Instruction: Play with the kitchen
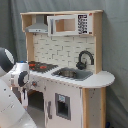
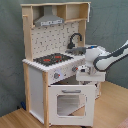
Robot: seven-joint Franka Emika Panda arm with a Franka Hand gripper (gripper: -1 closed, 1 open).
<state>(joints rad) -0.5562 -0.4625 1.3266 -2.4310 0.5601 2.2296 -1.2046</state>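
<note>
At centre in both exterior views: tall toy play kitchen of white panels and pale wood (image 1: 70,65), upright on a wooden floor (image 2: 112,107) before a grey curtain.

Fittings I log: black hob with red rings (image 2: 50,59); grey extractor hood (image 2: 49,20); black arched tap (image 1: 85,58); grey sink basin (image 1: 72,73); white oven door with a clear window (image 2: 70,102); white microwave-style cabinet with a dark panel (image 1: 69,24).

Arm: white-and-black Panda arm (image 2: 107,56), reaching in from the second exterior view's right. Its end effector (image 2: 90,75) sits just beside the front edge of the kitchen's surface, above the oven door, near the control knobs. I cannot tell whether its fingers are spread or closed, nor whether they hold anything.

Risks, as I judge them:
- Kitchen looks light and tall; a sideways push from the arm could shift or tip it.
- Wrist close to the front panel; a careless advance could jam it against the surface edge or strike a knob.
- Pulling the oven door at an angle could strain its hinges.

Hidden or unclear:
- Fingertips and any contact point.
- Sink contents.
- Arm base, cut off in both exterior views.
- Oven door in the first exterior view, masked by the arm.
</note>
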